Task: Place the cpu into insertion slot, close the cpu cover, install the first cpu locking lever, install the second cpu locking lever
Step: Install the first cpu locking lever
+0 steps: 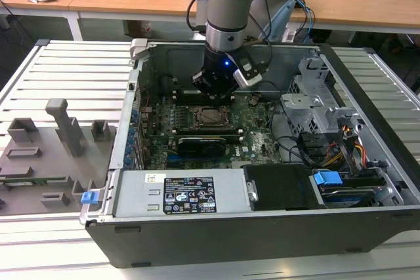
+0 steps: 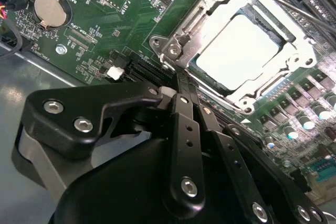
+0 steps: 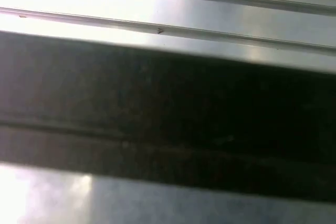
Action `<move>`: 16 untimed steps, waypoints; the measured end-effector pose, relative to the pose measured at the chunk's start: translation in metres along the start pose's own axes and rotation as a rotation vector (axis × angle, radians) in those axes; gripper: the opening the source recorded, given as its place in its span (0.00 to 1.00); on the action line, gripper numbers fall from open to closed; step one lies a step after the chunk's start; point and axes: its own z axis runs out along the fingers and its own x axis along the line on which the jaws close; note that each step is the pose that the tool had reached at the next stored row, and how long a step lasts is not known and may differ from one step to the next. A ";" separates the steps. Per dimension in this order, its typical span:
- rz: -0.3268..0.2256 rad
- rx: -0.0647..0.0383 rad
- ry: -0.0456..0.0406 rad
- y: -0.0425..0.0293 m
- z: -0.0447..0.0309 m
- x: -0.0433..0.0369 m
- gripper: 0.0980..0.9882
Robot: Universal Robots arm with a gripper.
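Note:
The cpu lies flat in the socket on the green motherboard, its pale metal face showing through the window of the cpu cover. The silver cover frame lies down over it. A thin lever rod runs along one side of the socket. My gripper is shut with nothing between its black fingers, and the tips sit at the socket's near corner by a metal hook. In the exterior view the gripper hangs inside the open computer case, just above the socket.
A long black expansion card lies in front of the socket. A power supply fills the case's front, a drive cage and cables stand at the exterior view's right. A grey fixture tray sits outside the case. A coin battery is on the board.

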 end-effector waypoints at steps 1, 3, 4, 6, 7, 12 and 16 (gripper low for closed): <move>0.000 0.001 0.0005 -0.0001 0.0001 0.0000 0.01; 0.000 0.001 0.0005 -0.0002 0.0002 0.0000 0.01; 0.000 0.001 0.0005 -0.0002 0.0002 0.0000 0.01; 0.000 0.000 0.0001 0.0000 -0.0008 -0.0001 0.01; 0.000 0.001 0.0001 0.0002 -0.0031 -0.0001 0.01; 0.000 0.003 0.0007 0.0004 -0.0123 -0.0001 0.01; 0.000 0.003 0.0007 -0.0037 -0.0126 0.0003 0.01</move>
